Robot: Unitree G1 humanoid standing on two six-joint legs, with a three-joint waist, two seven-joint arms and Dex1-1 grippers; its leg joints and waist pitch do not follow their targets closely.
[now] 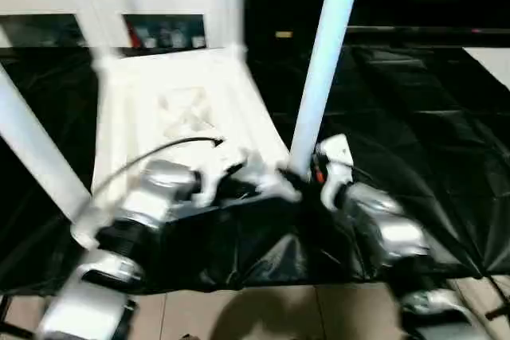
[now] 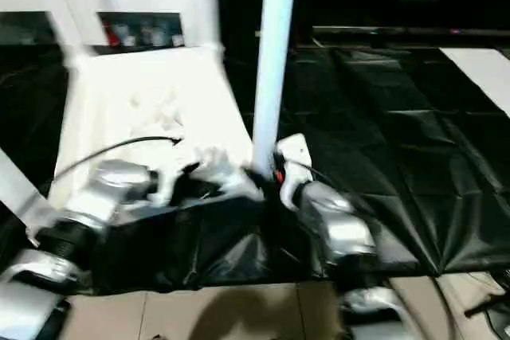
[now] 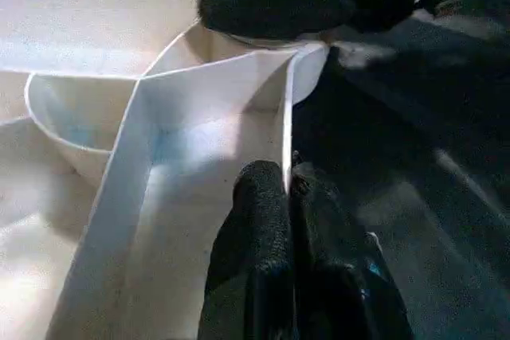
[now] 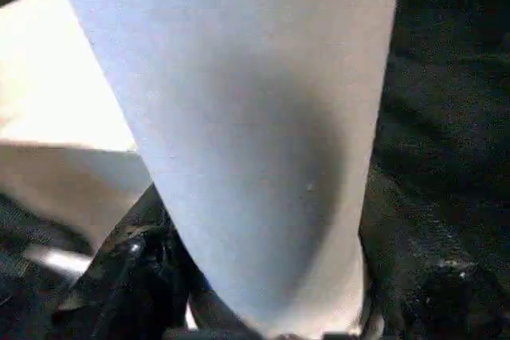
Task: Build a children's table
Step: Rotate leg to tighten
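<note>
Tabletop is laid upside down on black sheeting. Its thin edge wall is pinched by the left gripper. A white leg stood in the near corner is clamped by the right gripper.

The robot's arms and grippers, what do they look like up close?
Both forearms are shiny silver cylinders with black joint rings. A thin black cable loops over the left forearm. The right gripper has a white housing with an orange mark; the left gripper has matte black fingers.
</note>
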